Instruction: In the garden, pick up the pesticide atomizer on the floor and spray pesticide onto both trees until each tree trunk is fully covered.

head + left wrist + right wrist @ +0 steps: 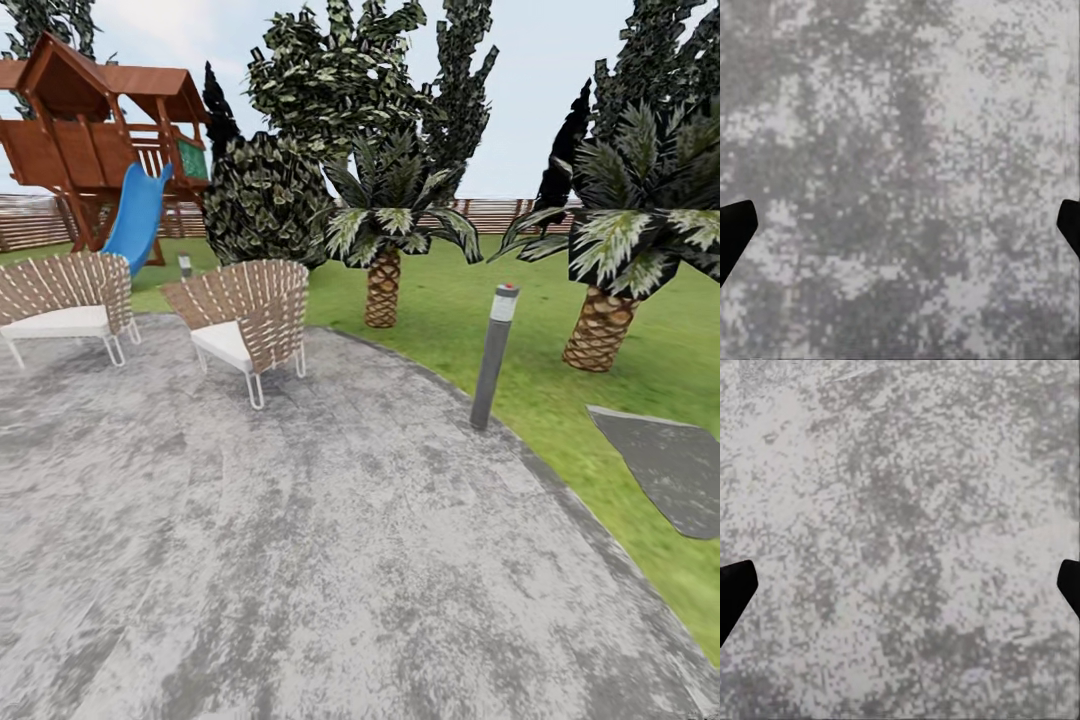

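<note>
**Inspector A:** Where is the garden lying, taken from the grey bollard light (494, 355)?

**Inspector B:** The garden lawn (455, 300) is spreading behind the bollard and to its right, running back to a brown slatted fence (495, 213). The atomizer and the thick tree trunks cannot be picked out; dark ragged foliage (350, 70) is rising high behind the bollard, but its trunks are hidden.

**Inspector A:** And closer to it?

**Inspector B:** The bollard is standing at the edge of a mottled grey paved patio (300, 560), which is stretching in front of it and to its left. A short palm (385, 235) with a scaly trunk is standing behind it, a second palm (620, 250) to its right. A dark grey slab (665, 465) is lying in the grass to its right, nearer the camera.

**Inspector A:** Furniture?

**Inspector B:** Two woven chairs (245, 320) (65, 300) are sitting on the patio to its left. Beyond them a wooden play tower (90, 130) with a blue slide (138, 215) is standing.

**Inspector A:** Tools?

**Inspector B:** The left tool (900, 229) is showing its dark fingertips (735, 232) well apart over the paving, gripping nothing. The right tool (900, 589) is hanging likewise, fingertips (735, 592) spread wide.
</note>
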{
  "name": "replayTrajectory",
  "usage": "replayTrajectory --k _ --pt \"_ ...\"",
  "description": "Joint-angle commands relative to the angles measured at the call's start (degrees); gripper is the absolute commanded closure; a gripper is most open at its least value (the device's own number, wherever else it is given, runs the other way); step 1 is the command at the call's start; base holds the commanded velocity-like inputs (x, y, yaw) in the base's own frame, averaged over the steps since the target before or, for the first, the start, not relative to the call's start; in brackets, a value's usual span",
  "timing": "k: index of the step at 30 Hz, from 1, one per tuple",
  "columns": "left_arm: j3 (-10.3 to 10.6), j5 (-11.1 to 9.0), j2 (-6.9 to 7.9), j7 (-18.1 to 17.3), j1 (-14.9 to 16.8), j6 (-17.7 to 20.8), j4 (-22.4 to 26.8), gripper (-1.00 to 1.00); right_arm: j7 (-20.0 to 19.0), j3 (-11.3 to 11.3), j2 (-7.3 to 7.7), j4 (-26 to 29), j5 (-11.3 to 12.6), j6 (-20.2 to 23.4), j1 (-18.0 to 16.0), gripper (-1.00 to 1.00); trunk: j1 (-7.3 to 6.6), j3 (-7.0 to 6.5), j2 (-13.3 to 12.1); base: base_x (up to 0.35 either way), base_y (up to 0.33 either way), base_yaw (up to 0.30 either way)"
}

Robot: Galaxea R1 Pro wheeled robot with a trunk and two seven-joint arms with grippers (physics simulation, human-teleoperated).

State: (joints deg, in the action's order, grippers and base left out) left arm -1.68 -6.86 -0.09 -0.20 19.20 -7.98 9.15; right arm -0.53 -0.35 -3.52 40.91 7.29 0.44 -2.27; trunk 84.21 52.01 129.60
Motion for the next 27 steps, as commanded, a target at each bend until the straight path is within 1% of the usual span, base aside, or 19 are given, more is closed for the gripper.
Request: replayTrajectory --k 1,27 --pt "0.0 0.0 0.0 0.0 0.0 -0.1 0.0 -1.0 0.0 0.0 0.0 0.0 0.0 0.0 0.0 -1.0 0.0 0.01 0.0 0.225 -0.206 -0.284" --pt "-0.1 0.0 0.0 0.0 -0.2 -0.3 -0.1 -1.0 0.1 0.0 0.0 -0.1 -0.1 0.0 0.0 -1.0 0.0 0.89 0.0 0.217 -0.214 -0.283"
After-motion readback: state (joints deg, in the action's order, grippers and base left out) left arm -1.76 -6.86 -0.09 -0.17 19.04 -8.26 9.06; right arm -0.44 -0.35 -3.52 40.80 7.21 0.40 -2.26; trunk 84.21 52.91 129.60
